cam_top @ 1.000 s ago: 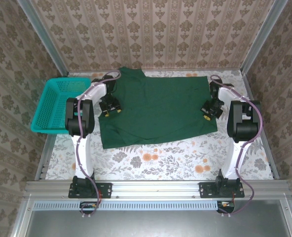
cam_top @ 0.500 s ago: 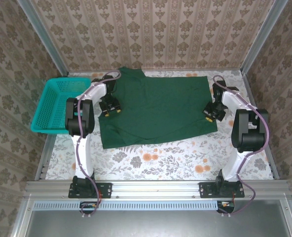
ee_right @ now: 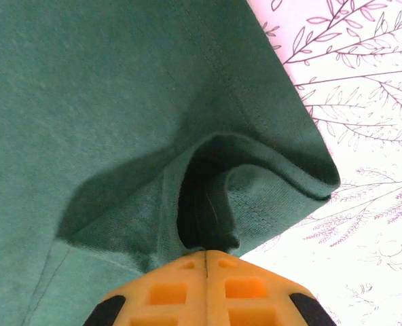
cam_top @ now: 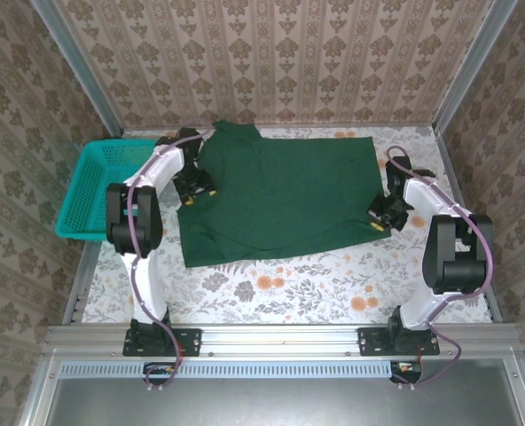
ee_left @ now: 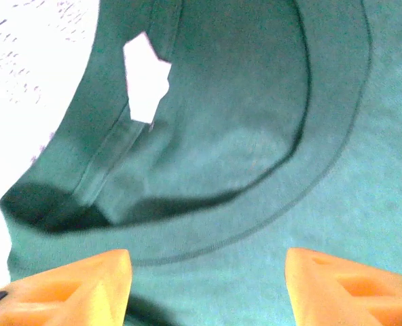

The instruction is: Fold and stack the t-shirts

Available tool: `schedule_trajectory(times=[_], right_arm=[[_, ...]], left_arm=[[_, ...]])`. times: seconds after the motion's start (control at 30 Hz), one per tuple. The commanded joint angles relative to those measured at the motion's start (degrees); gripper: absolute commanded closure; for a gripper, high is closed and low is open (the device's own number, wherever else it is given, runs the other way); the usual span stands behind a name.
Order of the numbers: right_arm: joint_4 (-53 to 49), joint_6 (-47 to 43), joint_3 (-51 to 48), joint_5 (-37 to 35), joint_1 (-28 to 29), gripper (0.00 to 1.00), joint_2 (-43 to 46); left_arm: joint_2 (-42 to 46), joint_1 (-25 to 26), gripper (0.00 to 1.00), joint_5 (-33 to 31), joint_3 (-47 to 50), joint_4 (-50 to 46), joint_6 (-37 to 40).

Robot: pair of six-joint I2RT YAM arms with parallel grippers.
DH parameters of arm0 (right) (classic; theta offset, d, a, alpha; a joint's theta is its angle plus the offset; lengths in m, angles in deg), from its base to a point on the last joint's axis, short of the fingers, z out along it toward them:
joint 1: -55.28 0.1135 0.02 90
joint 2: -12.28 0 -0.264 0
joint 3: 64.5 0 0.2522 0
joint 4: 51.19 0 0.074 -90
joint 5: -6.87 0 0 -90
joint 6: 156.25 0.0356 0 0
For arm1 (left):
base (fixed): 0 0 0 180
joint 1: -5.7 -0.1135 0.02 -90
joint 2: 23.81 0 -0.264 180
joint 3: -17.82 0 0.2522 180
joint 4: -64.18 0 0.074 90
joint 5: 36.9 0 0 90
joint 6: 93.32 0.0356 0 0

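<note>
Soft, dark green, round-necked t-shirt (cam_top: 280, 191)

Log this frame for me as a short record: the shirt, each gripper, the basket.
t-shirt: dark green, lying spread out on the table
left gripper: open, poised over the collar
right gripper: shut on the hem at the shirt's right edge, cloth bunched up into the fingers
basket: teal mesh, at the table's left edge, apart from the shirt

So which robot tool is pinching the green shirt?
The right tool, shut on a fold of the t-shirt; the left tool is open above the collar.
</note>
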Motion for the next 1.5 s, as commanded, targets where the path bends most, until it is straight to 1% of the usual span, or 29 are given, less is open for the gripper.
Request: schedule_trajectory(times=[0.0, 0.17, 0.3, 0.47, 0.7, 0.8, 1.0, 1.1, 1.27, 1.47], right_arm=[[0.8, -0.9, -1.1, 1.2, 0.0, 1.00, 1.6], [0.9, -1.8, -1.5, 1.2, 0.0, 1.00, 2.1], [1.4, -2.4, -2.0, 1.5, 0.0, 1.00, 2.0], [1.6, -2.9, -2.0, 1.8, 0.0, 1.00, 1.9], [1.7, -3.4, -2.5, 1.8, 0.0, 1.00, 2.3], [2.0, -3.2, -3.1, 1.8, 0.0, 1.00, 2.8], [2.4, -3.0, -3.4, 1.8, 0.0, 1.00, 3.0], [2.6, -3.0, -3.4, 1.8, 0.0, 1.00, 2.8], [2.5, -3.2, -3.4, 1.8, 0.0, 1.00, 2.7], [2.4, -3.5, -3.4, 1.6, 0.0, 1.00, 3.0]], left_arm=[[5.8, -1.2, 0.39, 2.8, 5.3, -1.8, -4.6], [11.1, -3.5, 0.44, 7.5, 15.1, 2.5, -12.8], [11.3, -3.8, 0.46, 12.0, 19.0, 5.7, -17.7], [11.3, -3.5, 0.48, 11.7, 21.6, 8.4, -21.7], [9.8, -3.2, 0.53, 11.4, 21.0, 7.8, -21.7], [10.6, -2.9, 0.53, 9.7, 21.6, 6.5, -21.3], [10.9, -1.9, 0.54, 9.4, 22.9, 5.9, -21.1], [10.1, -1.3, 0.57, 9.5, 22.6, 6.1, -21.8], [9.7, -0.7, 0.63, 7.9, 21.8, 5.8, -22.1], [10.2, -0.3, 0.65, 7.4, 22.9, 5.3, -21.8]])
